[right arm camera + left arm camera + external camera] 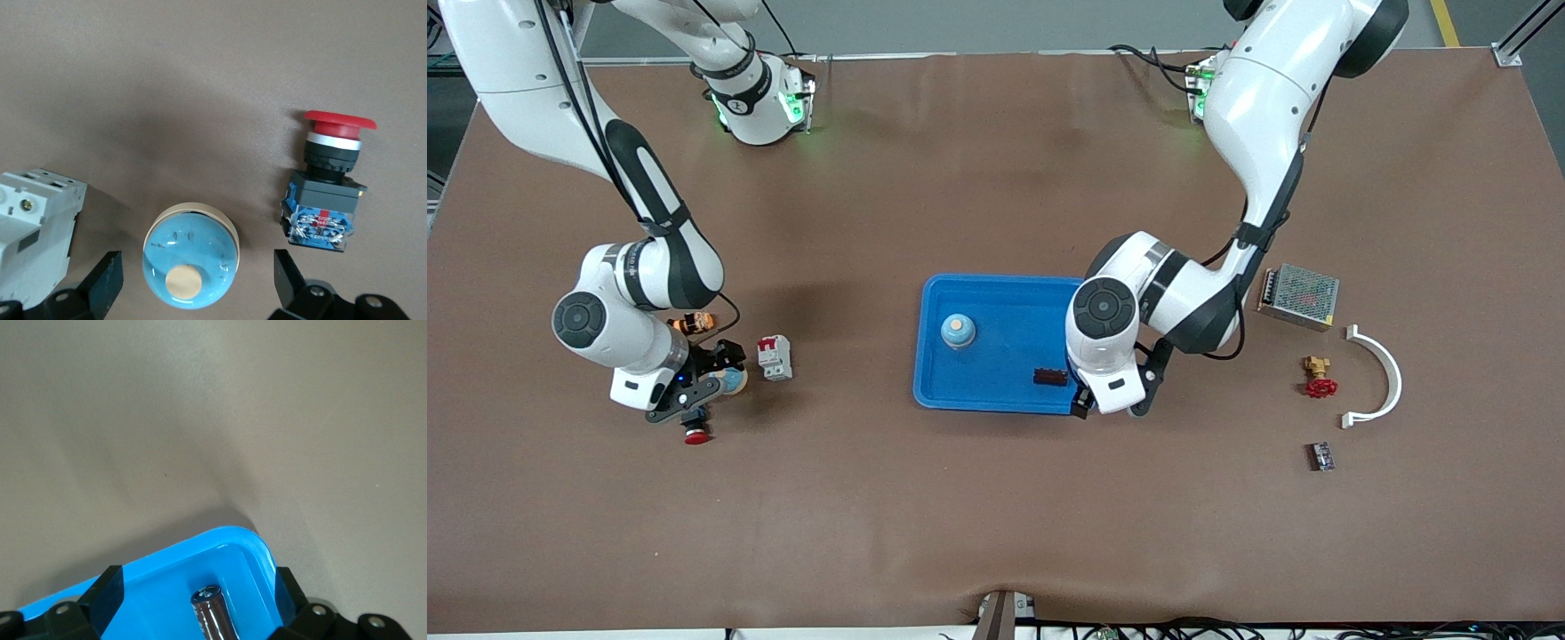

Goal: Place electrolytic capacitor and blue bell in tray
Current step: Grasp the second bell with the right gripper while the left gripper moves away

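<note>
The blue tray [996, 391] lies mid-table. One blue bell [958, 331] stands in it. The dark brown electrolytic capacitor [1049, 376] lies on the tray floor by the corner nearest the left arm's end. My left gripper [1087, 404] hangs open over that corner. In the left wrist view the capacitor [215, 615] lies loose between the spread fingers of the left gripper [198, 587], touching neither. A second blue bell [735, 380] stands on the table toward the right arm's end. My right gripper [713, 382] is open above this bell [191, 263], one finger on either side, apart from it.
A white circuit breaker [775, 357], a red push button [696, 434] and a small orange part [694, 322] crowd the second bell. Toward the left arm's end lie a metal power supply [1299, 295], a brass valve [1318, 378], a white curved bracket [1380, 373] and a small module [1320, 456].
</note>
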Robot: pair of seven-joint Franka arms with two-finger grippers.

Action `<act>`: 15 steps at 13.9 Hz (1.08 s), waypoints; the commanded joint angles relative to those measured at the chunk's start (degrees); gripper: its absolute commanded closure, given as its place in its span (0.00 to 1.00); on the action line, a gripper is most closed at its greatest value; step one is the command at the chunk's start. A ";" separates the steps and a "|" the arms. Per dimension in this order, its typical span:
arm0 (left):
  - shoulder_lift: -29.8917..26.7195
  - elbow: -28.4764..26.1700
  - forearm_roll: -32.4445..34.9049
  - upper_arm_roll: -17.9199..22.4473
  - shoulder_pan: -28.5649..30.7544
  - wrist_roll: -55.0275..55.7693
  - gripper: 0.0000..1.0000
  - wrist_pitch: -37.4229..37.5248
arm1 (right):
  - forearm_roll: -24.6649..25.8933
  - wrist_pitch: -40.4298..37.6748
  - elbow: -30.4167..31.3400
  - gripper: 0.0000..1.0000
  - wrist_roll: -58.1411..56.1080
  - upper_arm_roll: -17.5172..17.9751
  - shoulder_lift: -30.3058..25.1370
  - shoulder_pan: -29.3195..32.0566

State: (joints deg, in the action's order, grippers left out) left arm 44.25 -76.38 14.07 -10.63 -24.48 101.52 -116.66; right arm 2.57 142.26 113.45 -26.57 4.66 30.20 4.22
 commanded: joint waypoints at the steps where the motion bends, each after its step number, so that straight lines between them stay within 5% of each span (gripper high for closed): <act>1: -2.24 -0.87 -0.80 -0.09 1.97 -5.51 0.00 2.92 | 0.68 1.27 0.36 0.00 -0.15 0.27 0.56 0.18; 11: -5.05 -1.57 -0.01 0.17 12.42 -34.16 0.00 10.40 | 0.59 3.12 0.36 0.00 0.03 0.27 1.88 0.18; 14: -5.76 -1.57 -0.01 0.08 16.29 -43.21 0.00 10.40 | 0.51 3.11 0.36 0.29 0.12 0.35 1.88 0.18; 15: -5.93 -1.49 -0.01 0.08 17.17 -44.90 0.00 10.31 | 0.51 3.11 0.36 0.31 0.12 0.35 1.88 0.18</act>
State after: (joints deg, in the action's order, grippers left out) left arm 40.34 -76.47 14.07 -10.36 -8.72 60.33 -107.02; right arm 2.57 144.95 113.54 -26.57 4.70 32.17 4.20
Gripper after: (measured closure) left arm 0.000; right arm 0.172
